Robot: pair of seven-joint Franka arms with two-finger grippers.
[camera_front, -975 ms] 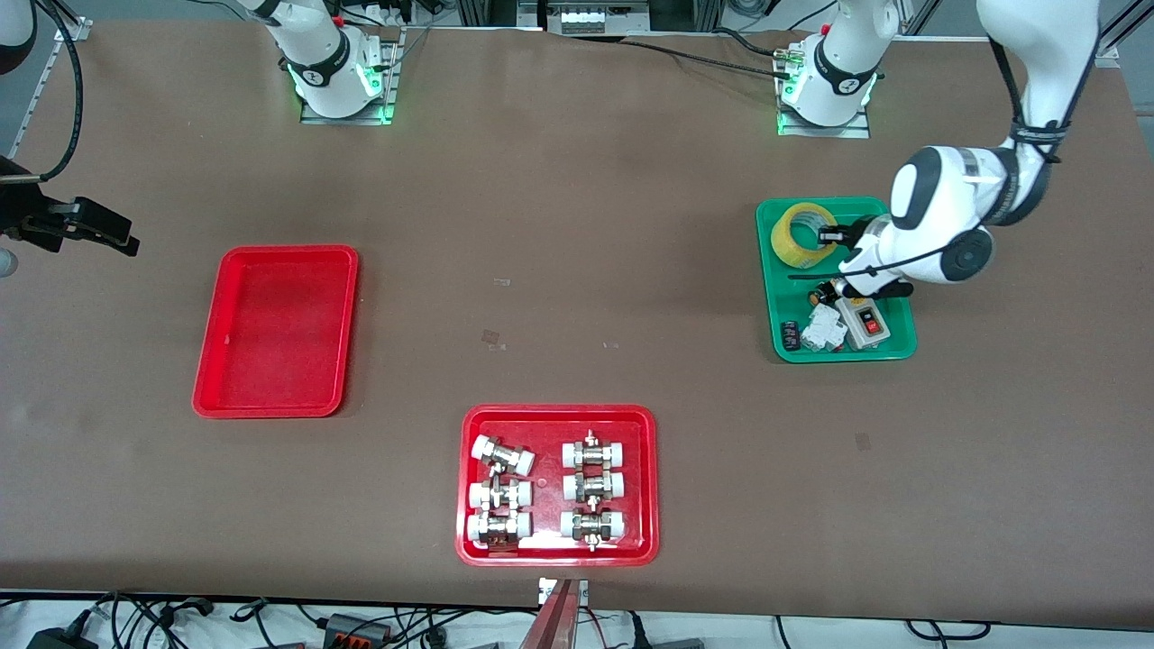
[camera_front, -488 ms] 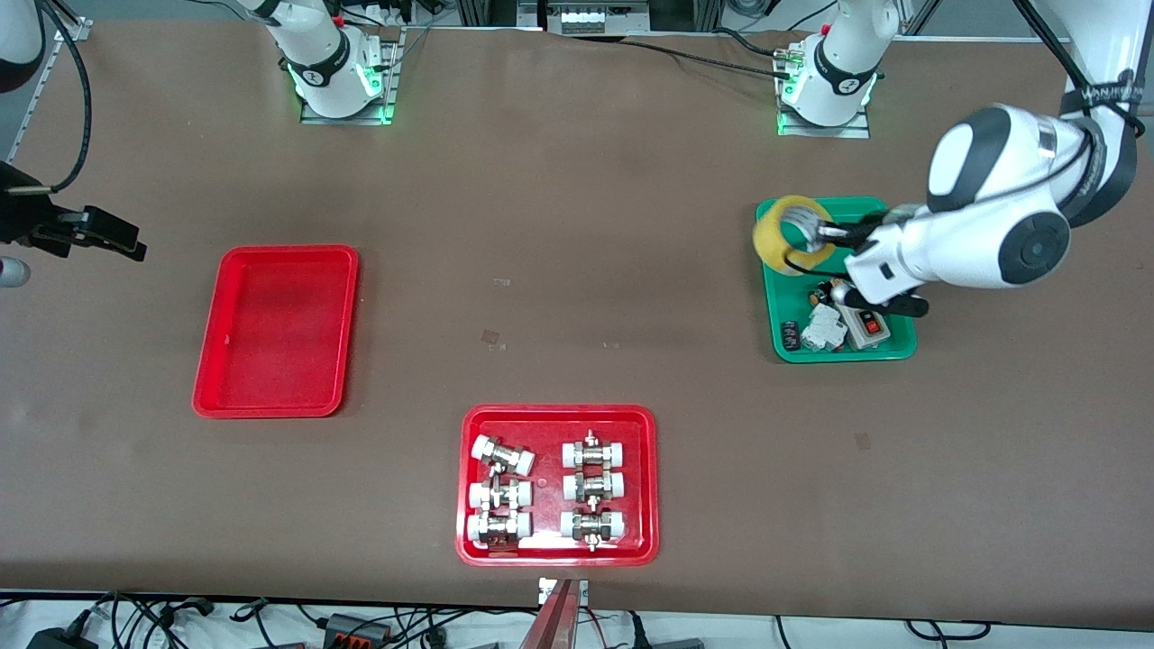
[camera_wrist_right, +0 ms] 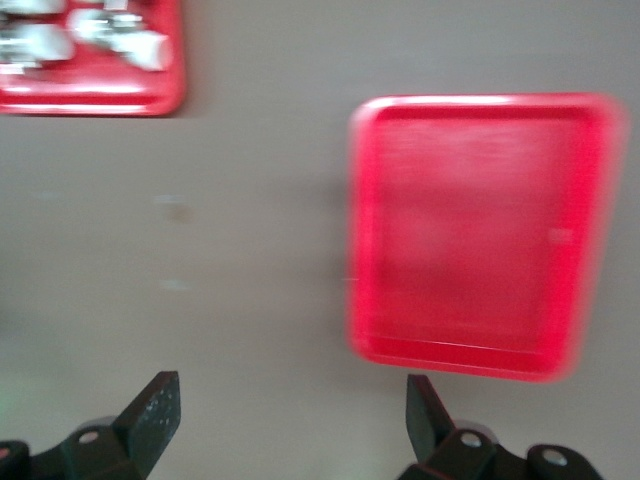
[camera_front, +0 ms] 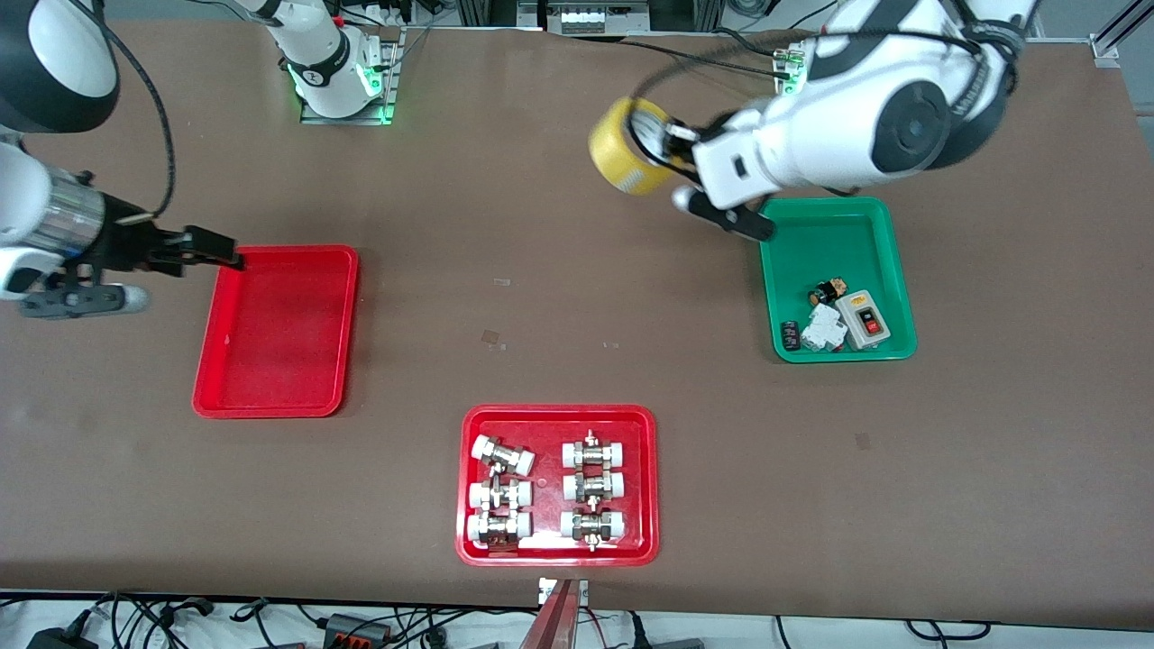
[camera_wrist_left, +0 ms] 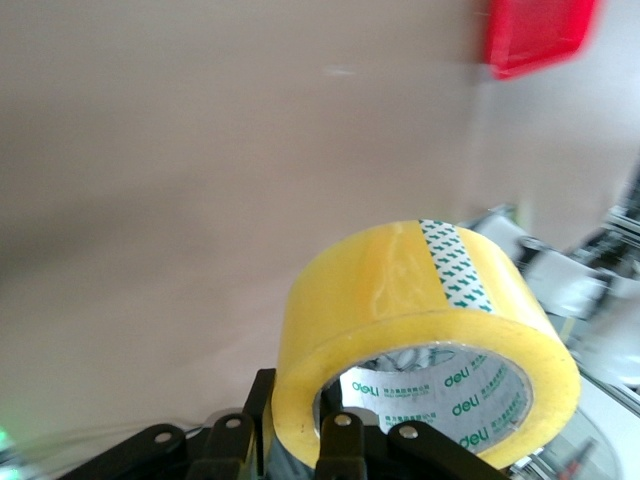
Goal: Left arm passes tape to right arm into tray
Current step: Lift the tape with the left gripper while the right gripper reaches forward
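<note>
My left gripper (camera_front: 663, 144) is shut on the wall of the yellow tape roll (camera_front: 625, 144) and holds it in the air over the bare table, beside the green tray (camera_front: 870, 216). In the left wrist view the tape (camera_wrist_left: 400, 300) fills the foreground, one finger inside its core and one outside. My right gripper (camera_front: 221, 257) is open and empty, over the edge of the plain red tray (camera_front: 279, 397) at the right arm's end of the table. The right wrist view shows that tray (camera_wrist_right: 480, 230) past the spread fingers.
The green tray holds a switch box (camera_front: 863, 320) and small electrical parts. A second red tray (camera_front: 557, 550) with several white-capped metal fittings lies near the front edge of the table, also in the right wrist view (camera_wrist_right: 90, 55). Both arm bases stand along the table's edge farthest from the front camera.
My left gripper lifted the tape out of the green tray and carried it up toward the table's middle. My right arm swung in from the table's end to the plain red tray's edge.
</note>
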